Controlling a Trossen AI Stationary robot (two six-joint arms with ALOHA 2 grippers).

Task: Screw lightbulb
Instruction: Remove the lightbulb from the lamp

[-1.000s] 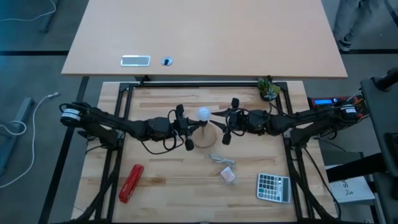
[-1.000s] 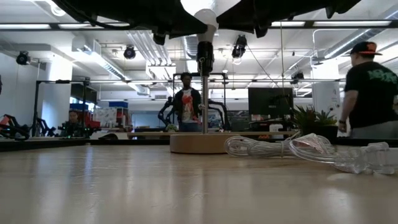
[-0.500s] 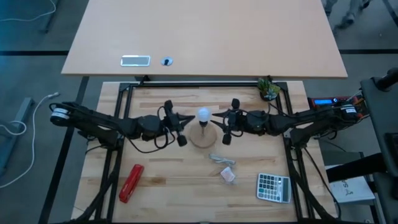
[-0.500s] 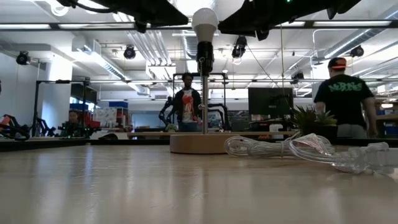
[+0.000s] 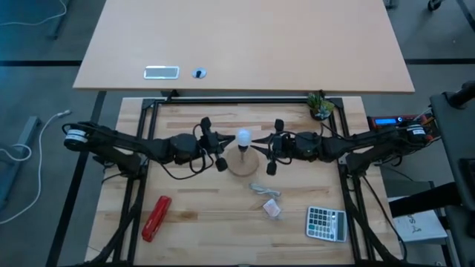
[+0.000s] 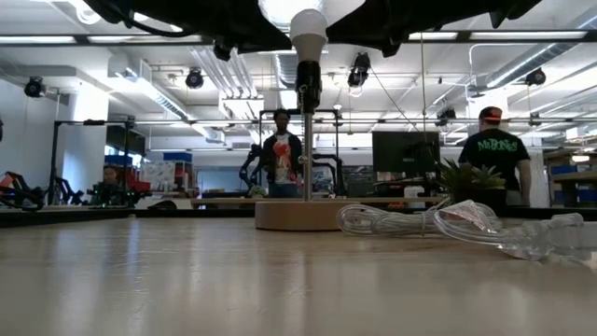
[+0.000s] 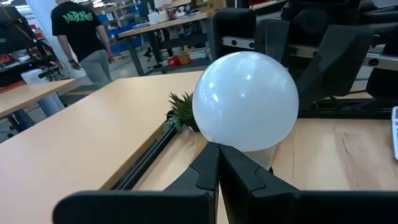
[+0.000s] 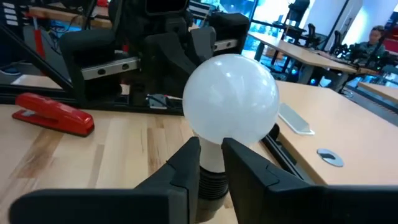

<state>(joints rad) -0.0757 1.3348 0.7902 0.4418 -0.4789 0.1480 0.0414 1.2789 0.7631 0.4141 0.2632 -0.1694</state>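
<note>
Lightbulb point(image 5: 242, 136) on wooden disc point(image 5: 242, 163) — an end effector either side.

A light wooden table point(image 5: 185, 222) with plank grain is seen in the lower half of the high view, framed by black rails. At its centre a round wooden disc point(image 5: 243, 163) is set. Just below and right of the disc a coiled clear cable point(image 5: 263, 190) is laid, with a small pinkish-white packet point(image 5: 272, 210) beneath it. A calculator point(image 5: 326, 223) is placed at lower right, a red stapler point(image 5: 156, 218) at lower left, and a small green plant point(image 5: 320, 105) at the upper right edge.
</note>
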